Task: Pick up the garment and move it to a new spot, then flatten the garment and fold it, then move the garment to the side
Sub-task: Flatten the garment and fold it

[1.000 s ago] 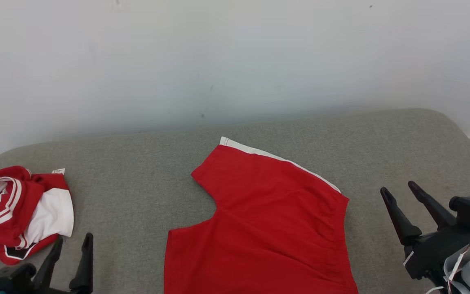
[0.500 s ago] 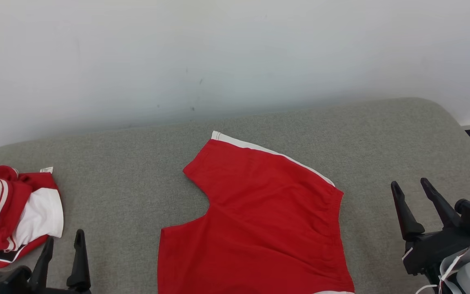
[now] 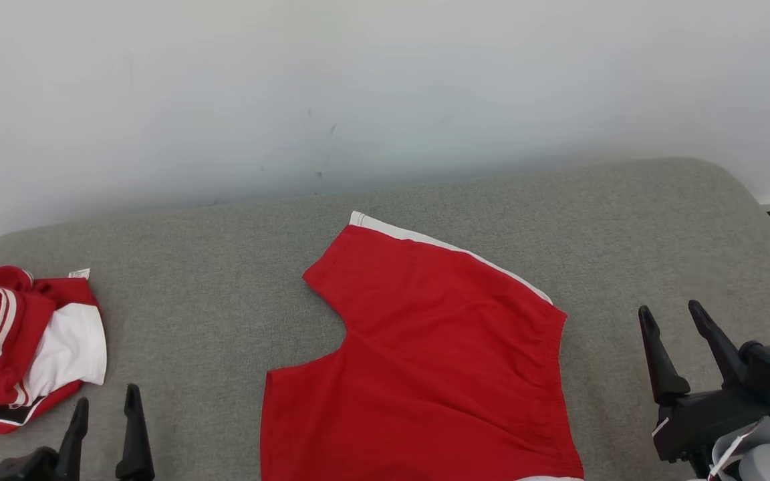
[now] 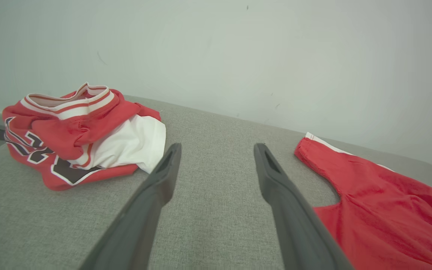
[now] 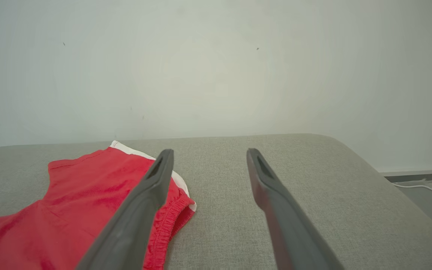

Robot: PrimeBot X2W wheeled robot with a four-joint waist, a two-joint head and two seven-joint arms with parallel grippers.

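The garment, a pair of red shorts (image 3: 425, 374) with a white side stripe, lies flat in the middle of the grey padded surface (image 3: 211, 280). Its near end is cut off by the bottom edge of the head view. My left gripper (image 3: 107, 397) is open at the lower left, between the shorts and a crumpled jersey, touching neither. My right gripper (image 3: 669, 310) is open at the lower right, just right of the elastic waistband. In the left wrist view the shorts (image 4: 381, 210) lie right of the open gripper (image 4: 218, 146). In the right wrist view the shorts (image 5: 69, 195) lie left of the open gripper (image 5: 210, 152).
A crumpled red and white jersey (image 3: 17, 347) (image 4: 77, 131) sits at the surface's left end. A pale wall (image 3: 385, 100) rises right behind the surface. The surface rounds off at the right, where a white cable (image 5: 422, 186) lies on the floor.
The head view has shifted a little, so the whole picture sits differently. My left gripper shows lower at the bottom edge. The shorts and jersey have not moved on the surface.
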